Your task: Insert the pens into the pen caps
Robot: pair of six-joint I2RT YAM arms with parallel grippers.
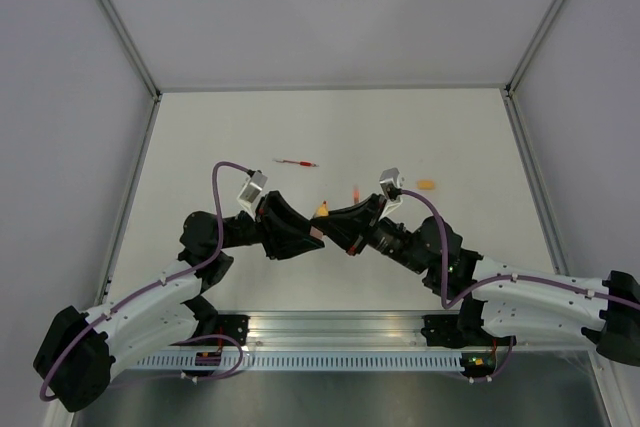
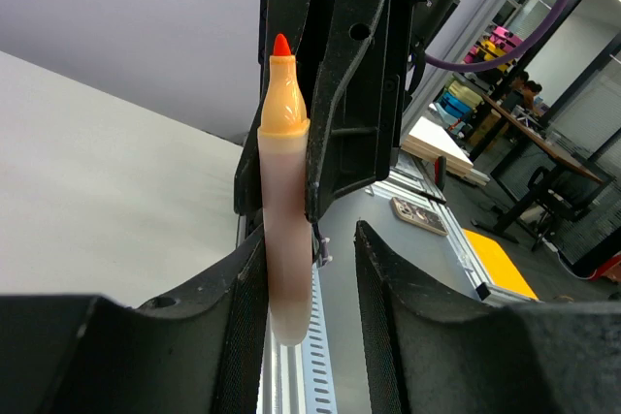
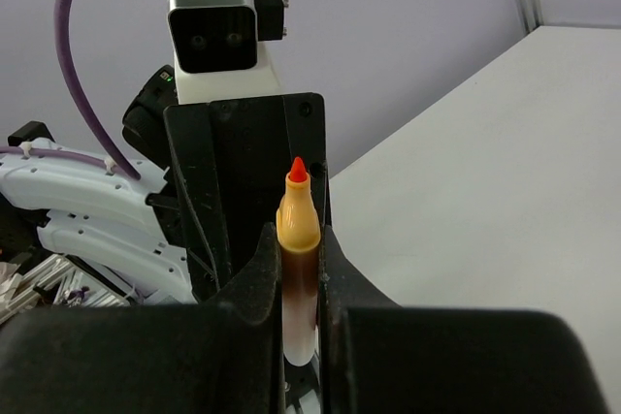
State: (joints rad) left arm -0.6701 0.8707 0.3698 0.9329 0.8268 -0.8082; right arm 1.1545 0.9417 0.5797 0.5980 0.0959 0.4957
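The big white table (image 1: 200, 127) has the two arms (image 1: 150, 297) leaning in from its near edge. Their tips meet over the middle, and I think that is so both can reach the same pen.

The right gripper (image 3: 298, 254) is pressed tight on the orange-tipped pen (image 3: 297, 220). It grips the pen high up on its pale body. That leaves the top end sticking out free, which is the end a cap has to go on.

The left gripper (image 2: 310, 239) is partly open. The pen stands in the gap and rests against one finger (image 2: 243, 307), but the other finger is apart from it. So the left one is not holding anything. It may be there to take the pen or to keep it steady, and I cannot tell which.

The pen is up in the air, off the table, standing straight.

A red pen (image 1: 295, 162) lies flat on the table, further back, waiting for its turn.

An orange cap (image 1: 427, 185) lies on the table out to the right, well apart from the held pen. No gripper has a cap yet, so I think one must be fetched.

A small red thing (image 1: 357, 192) near the grippers is too blurry to name.

The red nib (image 2: 280, 46) points up
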